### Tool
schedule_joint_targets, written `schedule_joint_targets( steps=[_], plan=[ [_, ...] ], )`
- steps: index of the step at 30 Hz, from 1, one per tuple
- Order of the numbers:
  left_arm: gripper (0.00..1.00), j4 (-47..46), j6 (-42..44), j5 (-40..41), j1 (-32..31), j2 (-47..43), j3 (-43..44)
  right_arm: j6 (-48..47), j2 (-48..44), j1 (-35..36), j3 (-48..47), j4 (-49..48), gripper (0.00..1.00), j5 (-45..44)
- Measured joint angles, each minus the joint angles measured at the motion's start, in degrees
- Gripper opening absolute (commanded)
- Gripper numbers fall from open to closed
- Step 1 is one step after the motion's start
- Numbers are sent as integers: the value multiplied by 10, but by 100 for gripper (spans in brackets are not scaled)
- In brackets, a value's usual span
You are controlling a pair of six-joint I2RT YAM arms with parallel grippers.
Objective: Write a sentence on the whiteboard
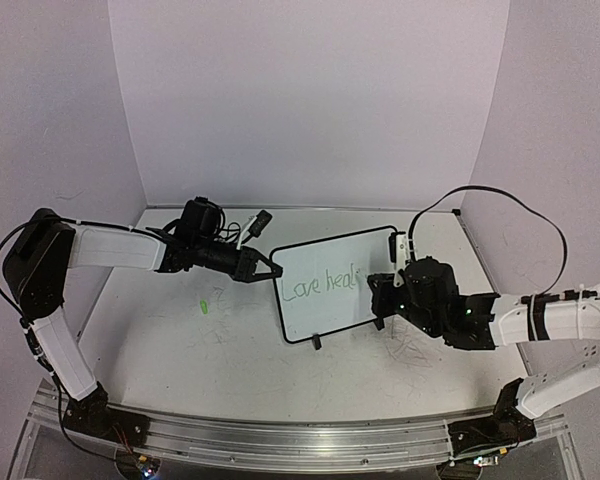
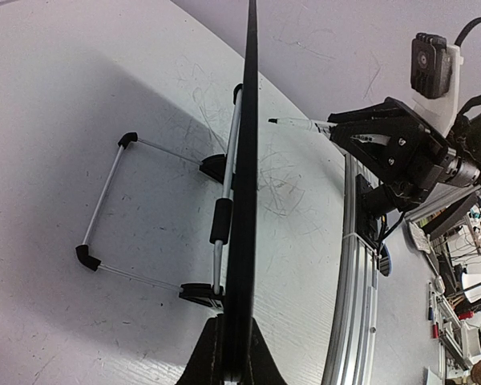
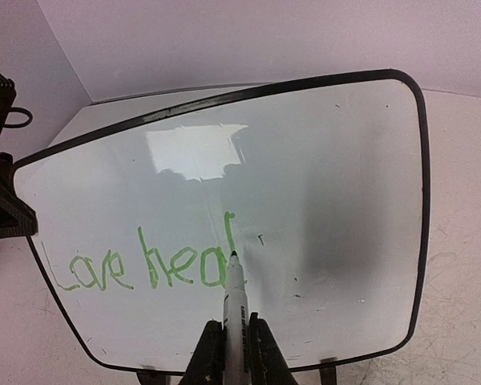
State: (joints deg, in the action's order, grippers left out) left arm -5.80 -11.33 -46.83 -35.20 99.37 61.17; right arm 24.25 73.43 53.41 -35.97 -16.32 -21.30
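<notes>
My left hand (image 2: 228, 354) pinches the black rim of the glossy, round-cornered whiteboard (image 3: 305, 200), propped on the bench (image 1: 180, 350) by a wire stand (image 2: 108, 188). My right hand (image 1: 383, 292) pinches a white marker (image 3: 235, 309); its tip touches the green lettering (image 3: 156, 269).

Soft even light (from above, it seems); glare patch on the whiteboard (image 3: 248, 200); edges curve.

The top view looks down and forward from high behind the arms, far enough to take in the whole bench (image 1: 180, 350), with the bases at 6 o'clock. The left wrist view sits close, sighting edge-on along the board (image 2: 247, 200), with the right hand (image 2: 341, 132) and its pen (image 2: 293, 123) at 2 o'clock. The right wrist view faces the board's front from near, with the left hand (image 3: 4, 204) at 9 o'clock. All three share the board
</notes>
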Motion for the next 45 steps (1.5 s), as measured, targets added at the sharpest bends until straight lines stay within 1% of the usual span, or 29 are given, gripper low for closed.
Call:
schedule_joint_targets(
  steps=[11, 28, 45],
  plan=[
    [0, 0, 0, 0, 0, 0, 0, 0, 18, -4, 0, -5, 0, 0],
    [0, 2, 0, 0, 0, 0, 0, 9, 28, -8, -4, -4, 0, -33],
    [0, 2, 0, 1, 0, 0, 0, 7, 46, -14, -19, -8, 0, -37]
  ],
)
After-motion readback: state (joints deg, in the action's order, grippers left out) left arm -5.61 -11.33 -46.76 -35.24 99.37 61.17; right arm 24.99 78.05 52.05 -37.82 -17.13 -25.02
